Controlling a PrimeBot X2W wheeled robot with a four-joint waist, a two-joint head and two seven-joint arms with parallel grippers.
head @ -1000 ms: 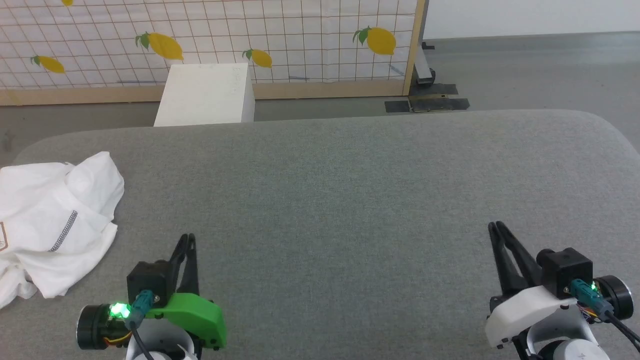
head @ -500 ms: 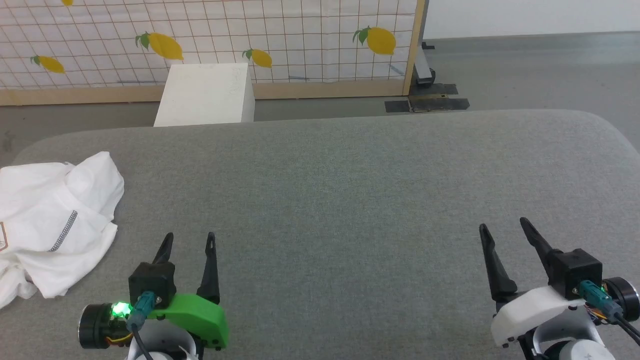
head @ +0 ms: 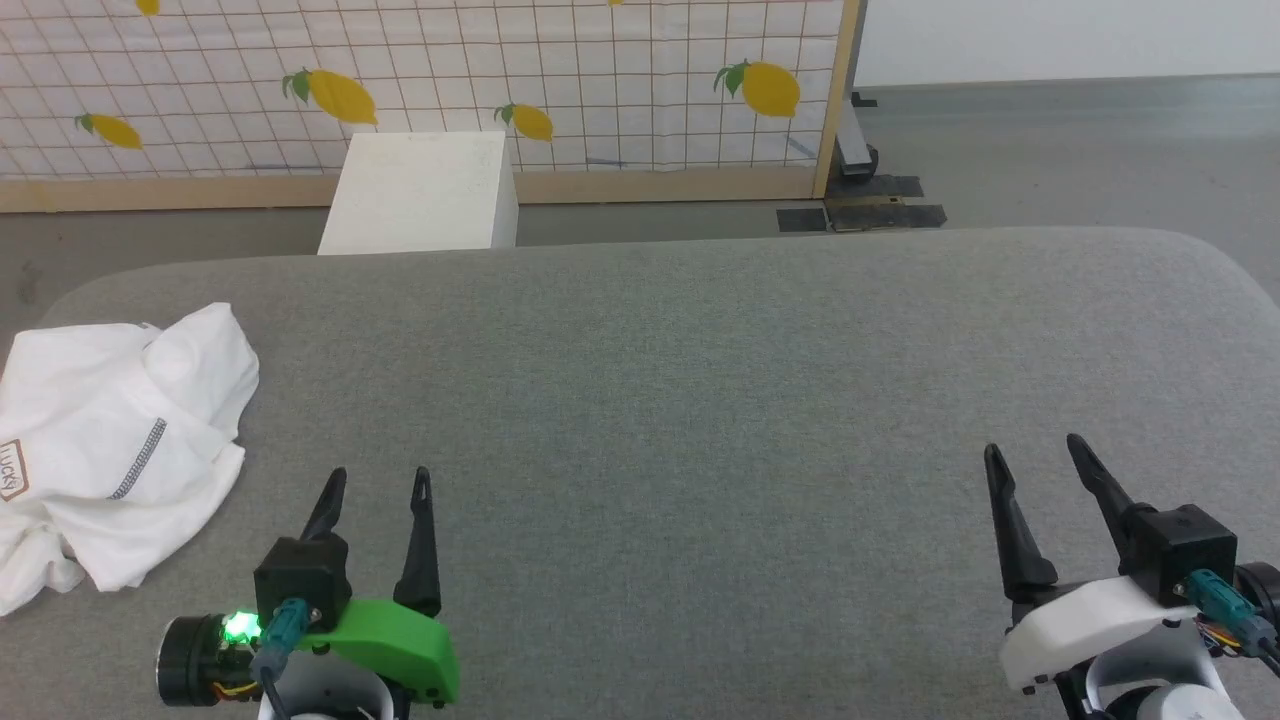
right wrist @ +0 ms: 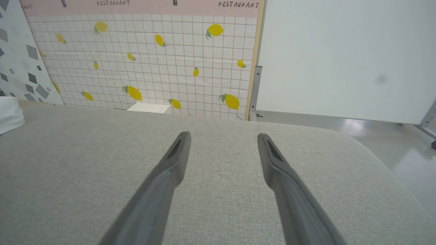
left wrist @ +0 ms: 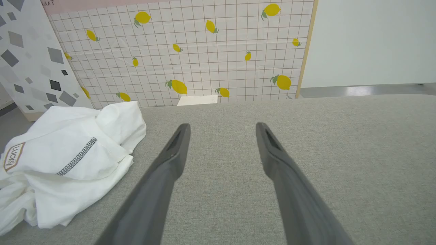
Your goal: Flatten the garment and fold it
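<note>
The garment is a white T-shirt lying crumpled at the far left of the grey padded table. A grey zigzag stitch line and a small brownish square logo show on it. In the left wrist view the garment lies left of my fingers, apart from them. My left gripper stands open near the front edge, to the right of the shirt, holding nothing. My right gripper is open at the lower right, over bare table. A white corner of the garment shows at the left edge of the right wrist view.
A white box stands on the floor behind the table. A tiled panel with lemon prints stands behind it, with a wooden frame post and black floor plates. The table's far right corner is rounded.
Both grippers went from shut to open. The head camera has shifted slightly, so the whole picture sits a little lower and to the right; the garment has not moved on the table.
</note>
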